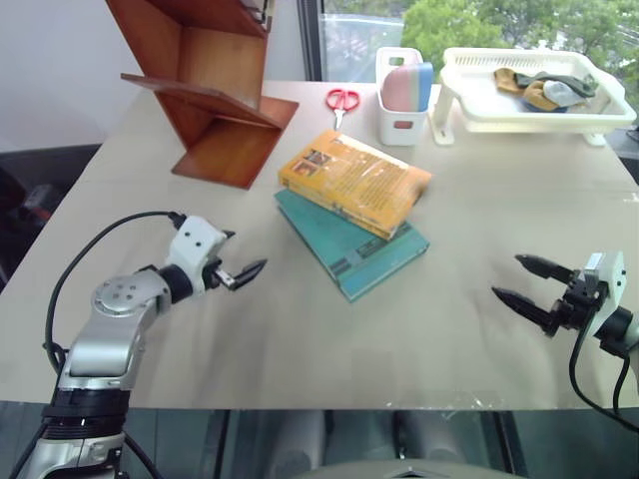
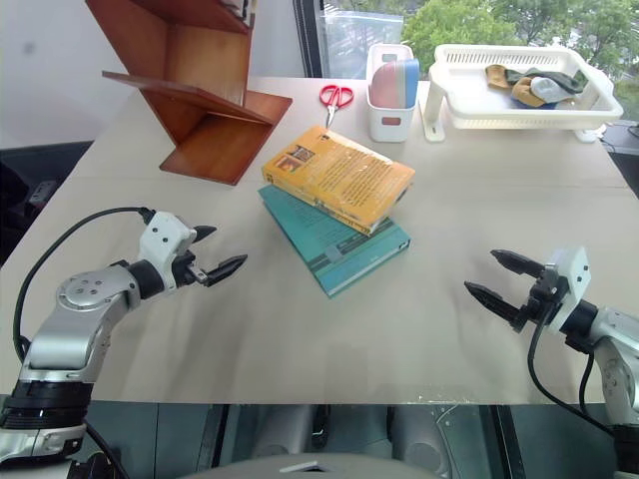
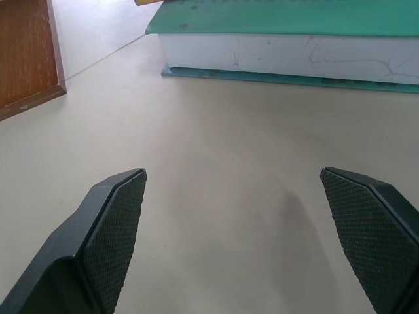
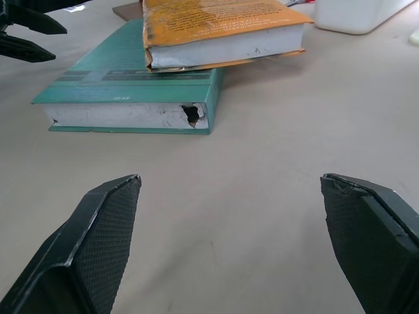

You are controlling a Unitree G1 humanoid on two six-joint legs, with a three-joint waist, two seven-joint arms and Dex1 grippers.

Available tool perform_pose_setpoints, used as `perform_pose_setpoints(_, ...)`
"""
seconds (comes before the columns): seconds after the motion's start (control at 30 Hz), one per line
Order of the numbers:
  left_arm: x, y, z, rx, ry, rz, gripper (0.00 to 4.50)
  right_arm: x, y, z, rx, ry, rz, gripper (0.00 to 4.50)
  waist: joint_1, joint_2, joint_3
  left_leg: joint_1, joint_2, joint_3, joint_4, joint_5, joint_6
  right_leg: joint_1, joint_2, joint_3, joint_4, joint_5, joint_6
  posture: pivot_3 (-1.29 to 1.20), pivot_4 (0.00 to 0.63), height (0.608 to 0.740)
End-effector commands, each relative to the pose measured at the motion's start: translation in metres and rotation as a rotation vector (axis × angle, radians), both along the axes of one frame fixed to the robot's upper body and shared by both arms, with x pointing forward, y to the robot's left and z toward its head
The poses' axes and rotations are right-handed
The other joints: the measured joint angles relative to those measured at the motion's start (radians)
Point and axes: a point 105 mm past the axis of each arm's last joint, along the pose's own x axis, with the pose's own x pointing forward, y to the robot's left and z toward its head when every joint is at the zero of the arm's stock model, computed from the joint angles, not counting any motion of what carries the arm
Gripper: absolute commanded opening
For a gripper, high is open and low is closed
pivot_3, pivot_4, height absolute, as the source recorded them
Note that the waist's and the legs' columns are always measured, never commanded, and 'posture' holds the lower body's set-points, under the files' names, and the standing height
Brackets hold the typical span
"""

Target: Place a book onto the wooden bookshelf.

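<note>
Yellow-orange and glossy, the book you are after lies flat near the middle of the beige table, stacked crosswise on the thinner teal-green book so that the teal cover sticks out toward you. Neither claw touches either book.

Your left gripper hovers over bare tabletop on the left of the stack, released, its two black fingers spread wide and aimed toward the teal book; in its wrist view the fingers frame empty table with the teal book's page edge ahead. Your right gripper hovers on the right side of the table, well apart from the stack, also released with fingers spread and nothing between them. Its wrist view looks at both books, and the teal one shows a torn corner in its page block.

You find the wooden bookshelf at the far left of the table, reddish-brown, its slanted boards rising from a flat base panel; the book is near it but not touching. Red-handled scissors lie behind the books, beside a white bin, and a white dish rack holding cloths sits at the far right.
</note>
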Motion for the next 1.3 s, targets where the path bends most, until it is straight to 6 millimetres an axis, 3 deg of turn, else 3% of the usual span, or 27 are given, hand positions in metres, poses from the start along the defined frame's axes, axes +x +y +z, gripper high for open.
perform_pose_setpoints(0.03,-0.004,0.000,0.015,-0.023,-0.047,-0.002,4.47,0.002,0.000,0.008,-0.023,-0.042,0.012,4.50,0.000,0.000,0.000,0.000,0.000,0.000,0.000,0.000,0.000,0.000,0.000,0.000,0.000,0.000,0.000,0.00,0.150,0.740)
perform_pose_setpoints(0.73,-0.018,-0.005,0.012,-0.055,-0.047,-0.003,4.47,0.008,-0.001,0.013,-0.049,-0.043,0.049,4.50,-0.001,0.000,0.000,0.000,0.000,0.000,0.000,0.000,0.000,0.000,-0.001,0.000,0.000,0.000,0.000,0.00,0.150,0.740)
perform_pose_setpoints(0.9,-0.017,-0.004,0.020,-0.047,-0.063,-0.023,4.47,0.013,0.004,0.017,-0.034,-0.055,0.050,4.50,-0.001,0.000,0.000,0.000,0.000,0.000,0.000,0.000,0.000,0.000,0.000,0.000,0.000,0.000,0.000,0.00,0.150,0.740)
perform_pose_setpoints(1.07,-0.020,-0.011,0.044,-0.093,-0.069,-0.114,4.47,0.037,0.029,0.034,0.025,-0.107,0.088,4.50,-0.006,0.000,0.000,0.001,0.000,0.000,0.000,0.000,0.000,0.000,0.000,0.000,0.001,0.000,0.000,0.00,0.150,0.740)
perform_pose_setpoints(1.3,-0.037,0.004,0.093,-0.153,-0.008,-0.214,4.47,0.098,0.080,0.061,0.112,-0.150,0.104,4.50,-0.014,0.000,0.004,0.001,0.001,0.000,0.000,0.001,-0.001,-0.001,0.002,0.001,0.003,0.000,0.000,0.00,0.150,0.740)
